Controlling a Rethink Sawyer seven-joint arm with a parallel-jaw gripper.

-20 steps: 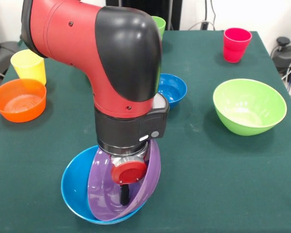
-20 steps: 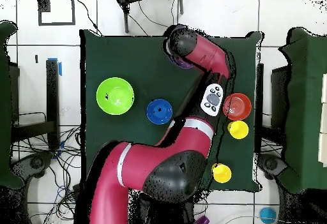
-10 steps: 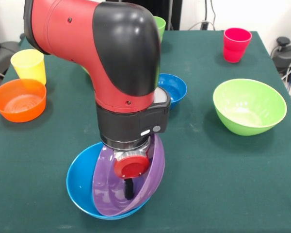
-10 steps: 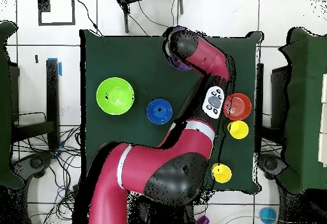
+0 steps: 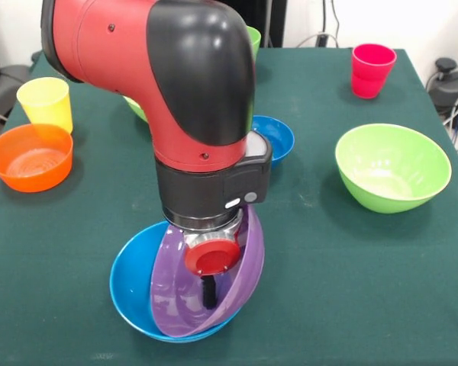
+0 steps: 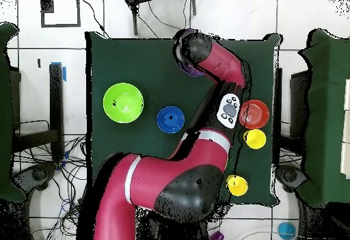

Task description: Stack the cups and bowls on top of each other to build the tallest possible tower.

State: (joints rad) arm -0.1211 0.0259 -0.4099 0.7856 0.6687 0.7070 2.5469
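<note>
Arm: a thick red and black robot arm (image 5: 175,91) comes down over the near middle of the dark green table (image 5: 351,290); its wrist hangs directly above two nested bowls; in the overhead view the arm (image 6: 205,66) covers most of those bowls.

Gripper: the gripper (image 5: 209,291) reaches down inside the purple bowl; only a dark tip shows below a round red disc on the wrist; whether it is clenched, released or grasping the bowl's wall cannot be told.

Tower: the wide purple bowl (image 5: 175,297) sits tilted inside the large blue bowl (image 5: 130,286), its rim raised on the picture's right and its mouth turned toward the left; the blue bowl rests on the table.

Other bowls: a large light green bowl (image 5: 391,166) stands alone at the right of the front view, mouth up; a small blue bowl (image 5: 275,136) sits just behind the arm; a small orange bowl (image 5: 29,156) lies at the left edge; a sliver of another light green bowl (image 5: 135,109) peeks out behind the arm.

Cups: a yellow cup (image 5: 46,103) stands upright just behind the orange bowl; a red cup (image 5: 372,70) stands upright at the far right; a light green cup (image 5: 251,40) shows partly behind the arm; an orange-yellow cup (image 6: 237,185) appears only in the overhead view.
</note>
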